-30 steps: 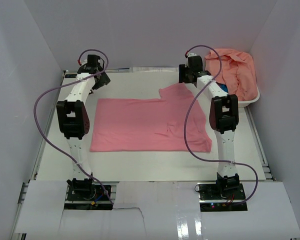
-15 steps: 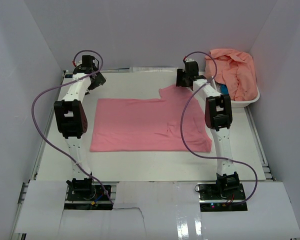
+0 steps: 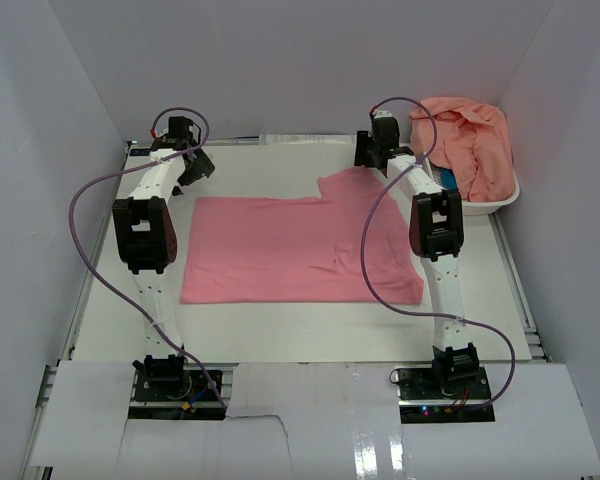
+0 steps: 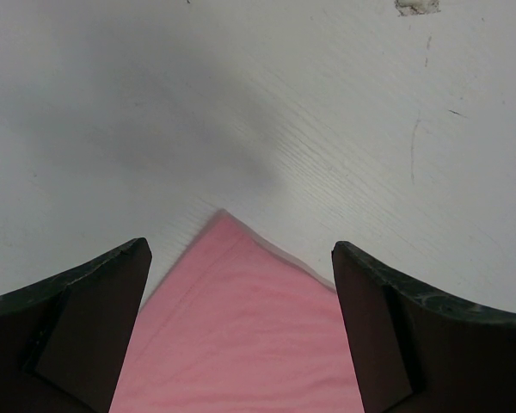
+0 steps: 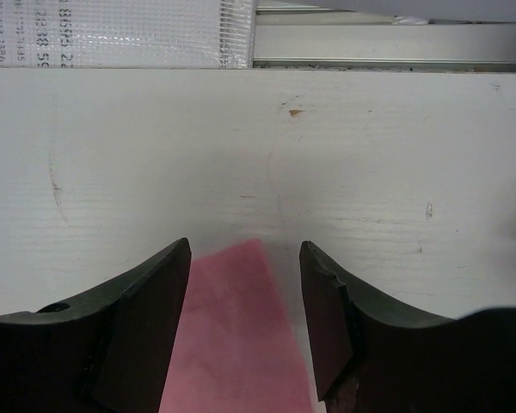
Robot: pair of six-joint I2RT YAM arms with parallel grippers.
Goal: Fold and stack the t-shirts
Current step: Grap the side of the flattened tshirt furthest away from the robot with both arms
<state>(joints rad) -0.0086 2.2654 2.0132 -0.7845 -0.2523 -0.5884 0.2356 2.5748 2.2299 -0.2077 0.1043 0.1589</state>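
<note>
Poised with left fingers spread wide above the far-left corner of the pink t-shirt lying flat on the worktop, right fingers partly spread astride its far-right tip, nothing pinched; soft, light, limp cloth, probably best nipped at those corners, peach t-shirts heaped to its right.

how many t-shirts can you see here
2 for certain: a pink t-shirt spread flat mid-table, and a peach heap in the white basket at far right. That heap may hide more shirts.
</note>
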